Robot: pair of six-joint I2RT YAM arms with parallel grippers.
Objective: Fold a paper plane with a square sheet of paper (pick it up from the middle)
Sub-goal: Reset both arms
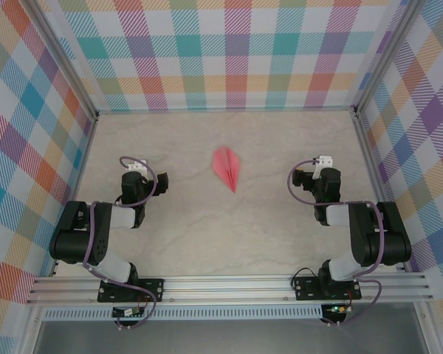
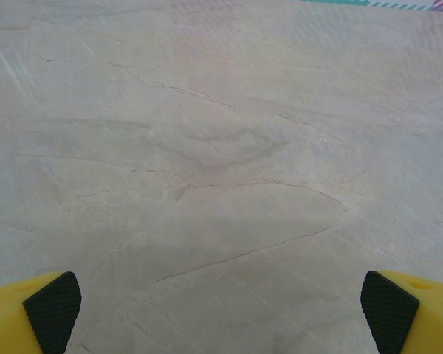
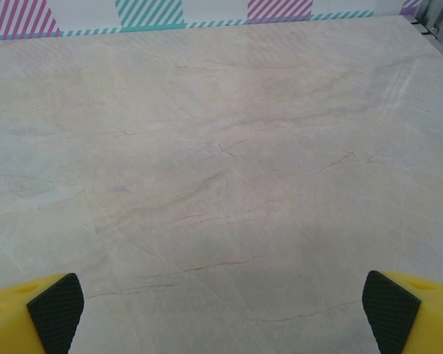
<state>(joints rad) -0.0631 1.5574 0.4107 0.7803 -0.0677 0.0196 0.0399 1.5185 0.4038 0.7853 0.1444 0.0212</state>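
Salmon-pink paper plane (image 1: 227, 167) lies between both spread jaws, touching neither.

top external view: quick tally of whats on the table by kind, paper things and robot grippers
paper plane, salmon-pink, lying flat between the arms: 1
robot grippers: 2, the left gripper and the right gripper, both open and holding nothing
total: 3
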